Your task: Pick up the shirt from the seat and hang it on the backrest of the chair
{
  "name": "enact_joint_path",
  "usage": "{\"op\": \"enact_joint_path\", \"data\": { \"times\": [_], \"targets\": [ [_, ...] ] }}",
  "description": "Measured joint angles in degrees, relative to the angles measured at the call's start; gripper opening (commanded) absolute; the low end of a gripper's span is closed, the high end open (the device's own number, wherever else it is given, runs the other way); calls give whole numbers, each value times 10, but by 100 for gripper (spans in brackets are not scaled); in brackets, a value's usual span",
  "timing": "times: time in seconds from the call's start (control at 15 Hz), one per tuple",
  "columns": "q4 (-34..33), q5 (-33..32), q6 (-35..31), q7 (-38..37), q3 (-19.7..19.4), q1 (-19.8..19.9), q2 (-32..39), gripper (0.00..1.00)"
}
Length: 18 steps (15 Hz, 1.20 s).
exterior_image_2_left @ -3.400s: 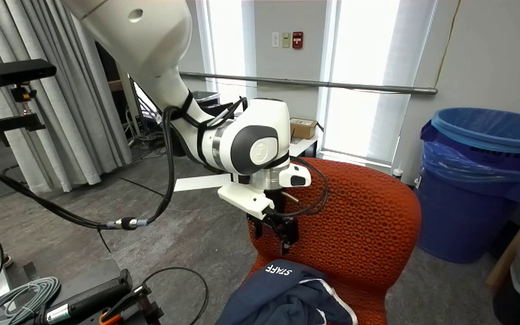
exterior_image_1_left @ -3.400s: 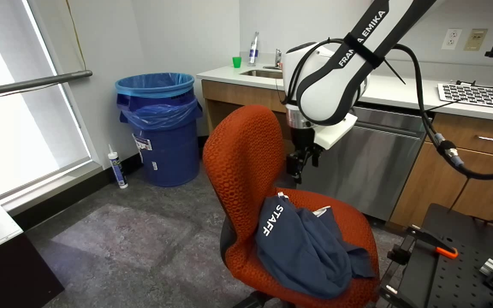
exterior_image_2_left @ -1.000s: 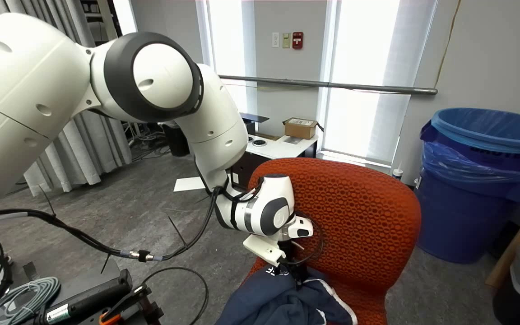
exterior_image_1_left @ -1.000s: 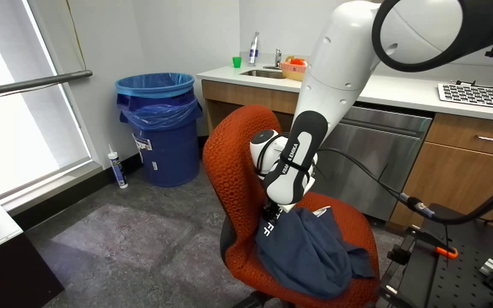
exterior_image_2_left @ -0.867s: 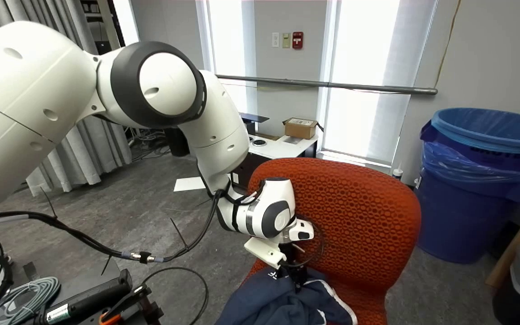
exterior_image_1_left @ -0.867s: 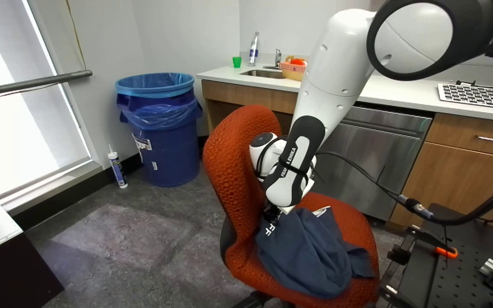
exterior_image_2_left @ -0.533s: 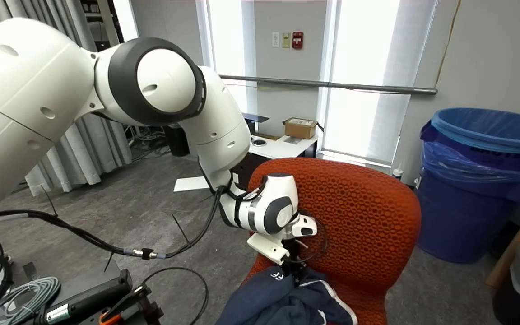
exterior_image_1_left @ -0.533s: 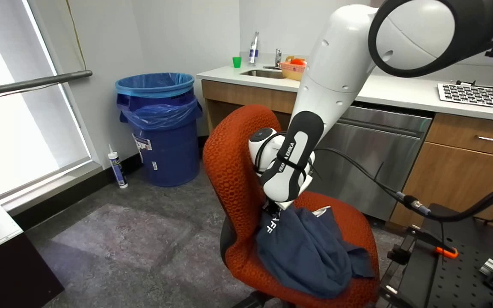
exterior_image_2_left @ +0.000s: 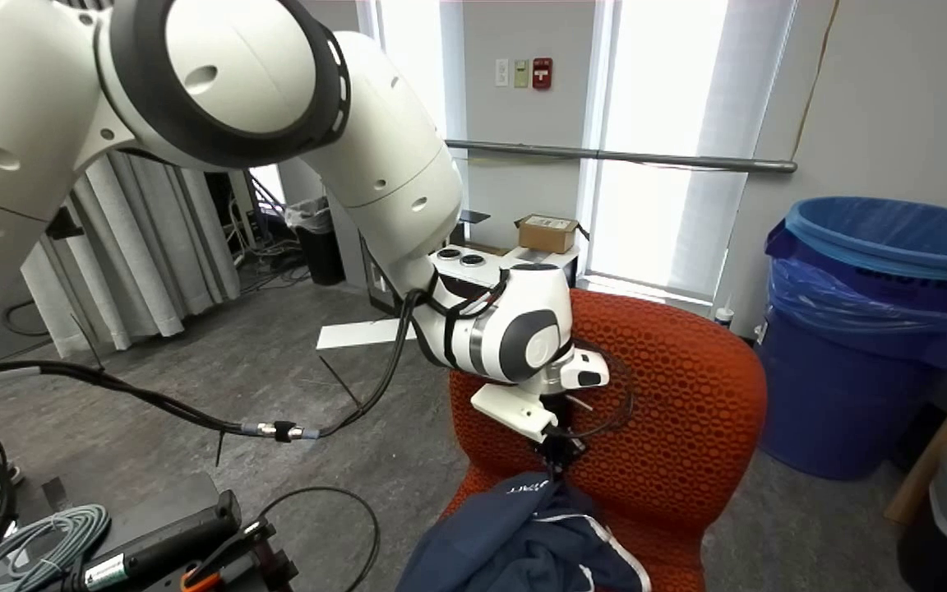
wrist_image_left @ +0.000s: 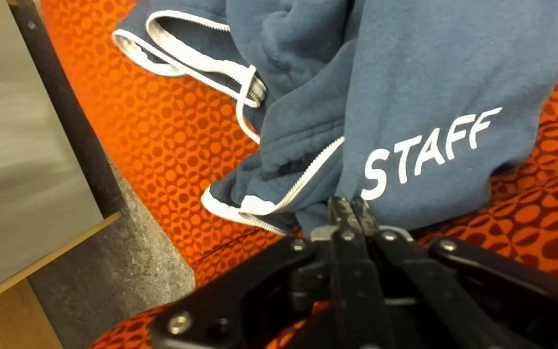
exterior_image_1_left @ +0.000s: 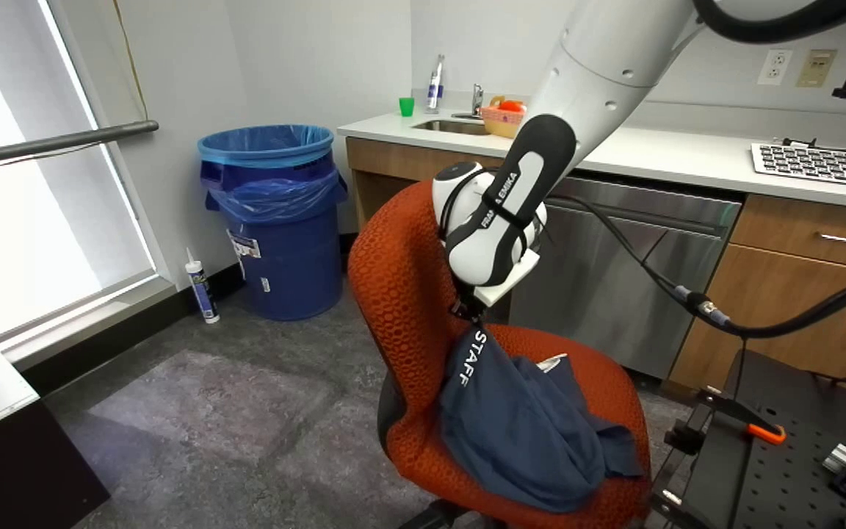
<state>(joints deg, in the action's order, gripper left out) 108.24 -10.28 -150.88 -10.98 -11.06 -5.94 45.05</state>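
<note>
The slate-blue shirt [exterior_image_1_left: 526,433] with white "STAFF" lettering lies bunched on the orange-red seat [exterior_image_1_left: 610,382], most of it still resting there. Beside the lettering, one corner is drawn up into a peak, pinched by my gripper [exterior_image_1_left: 476,317]. In the wrist view the fingertips of the gripper [wrist_image_left: 351,206] are pressed together, with shirt fabric [wrist_image_left: 419,72] running up to them. The gripper [exterior_image_2_left: 556,467] hangs just in front of the backrest [exterior_image_2_left: 671,395], below its top edge; contact with it cannot be made out. The fabric between the fingertips is hidden.
Behind the chair stand stacked blue trash bins [exterior_image_1_left: 283,250]. A counter [exterior_image_1_left: 673,147] with a sink and a basket [exterior_image_1_left: 504,121] runs along the back wall. A black perforated cart [exterior_image_1_left: 783,477] sits close to the seat's front. The arm's cable [exterior_image_2_left: 194,423] hangs in a loop.
Earlier the gripper came down from above onto the shirt near the lettering. Over the last second it shut on the fabric and rose, pulling that corner upward.
</note>
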Motion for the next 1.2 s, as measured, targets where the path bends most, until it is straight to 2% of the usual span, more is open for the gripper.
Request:
{"op": "enact_joint_path", "data": {
  "times": [0.33, 0.73, 1.2],
  "targets": [
    [23, 3, 19, 30, 6, 33, -61, 0],
    [30, 28, 19, 42, 43, 48, -121, 0],
    [-23, 40, 70, 42, 71, 46, -178, 0]
  ]
}}
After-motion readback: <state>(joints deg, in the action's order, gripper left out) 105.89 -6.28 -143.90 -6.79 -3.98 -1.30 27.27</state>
